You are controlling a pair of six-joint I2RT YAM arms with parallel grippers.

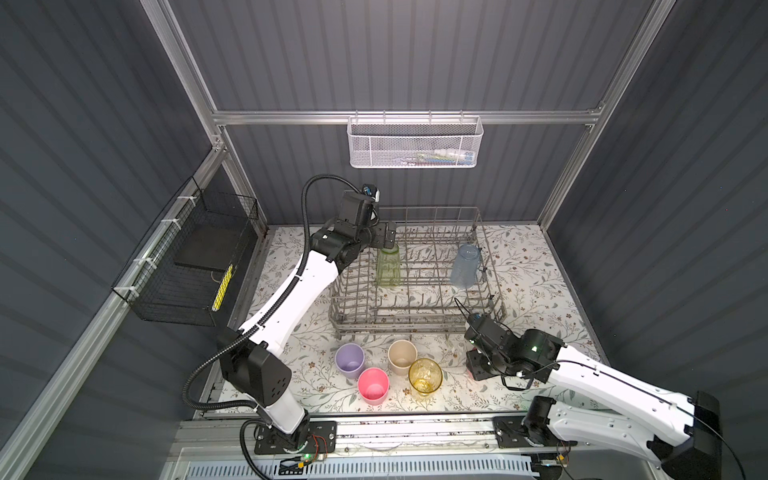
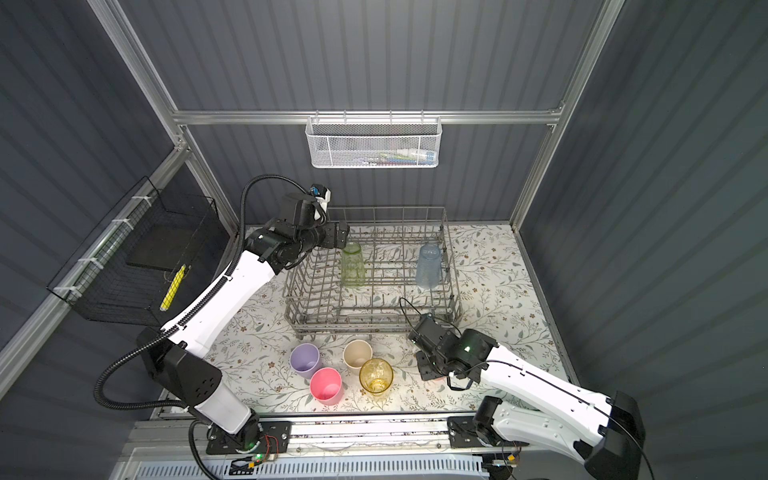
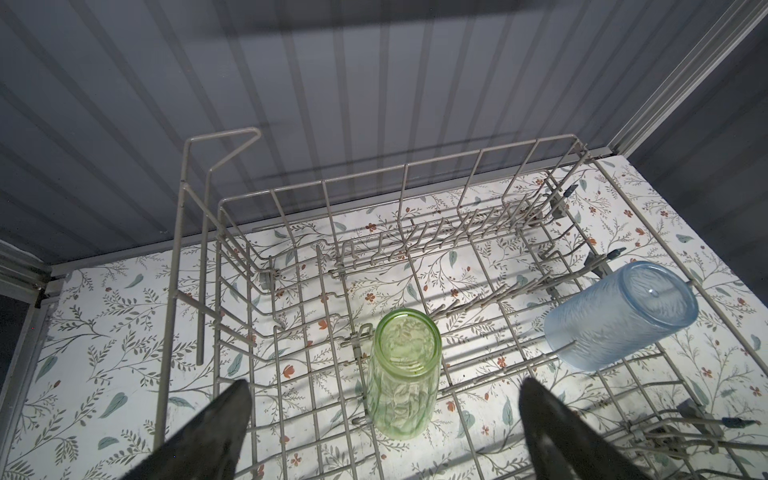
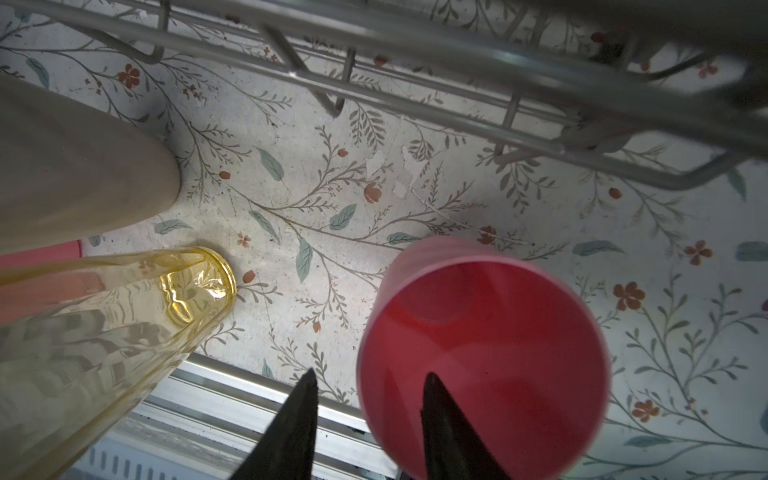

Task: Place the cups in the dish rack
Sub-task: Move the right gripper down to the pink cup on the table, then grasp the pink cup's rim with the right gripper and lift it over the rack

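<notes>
The grey wire dish rack (image 1: pixel 415 328) stands at the back of the floral table. A ribbed green cup (image 1: pixel 388 266) (image 3: pixel 405 374) stands in it mouth down, and a grey-blue cup (image 1: pixel 465 266) (image 3: pixel 615 316) leans on the tines at its right. My left gripper (image 1: pixel 384 237) (image 3: pixel 383 381) hangs open above the green cup, apart from it. In front of the rack stand lilac (image 1: pixel 350 360), pink (image 1: pixel 373 385), beige (image 1: pixel 402 356) and amber (image 1: pixel 424 375) cups. My right gripper (image 4: pixel 370 374) straddles the rim of a second pink cup (image 4: pixel 498 332): one finger is inside, and a gap shows at the outer finger.
A white mesh basket (image 1: pixel 415 143) hangs on the back rail. A black wire basket (image 1: pixel 187 266) is fixed to the left wall. The rack's front wires (image 4: pixel 415 45) run just behind the right gripper. An aluminium rail (image 1: pixel 415 428) edges the table's front.
</notes>
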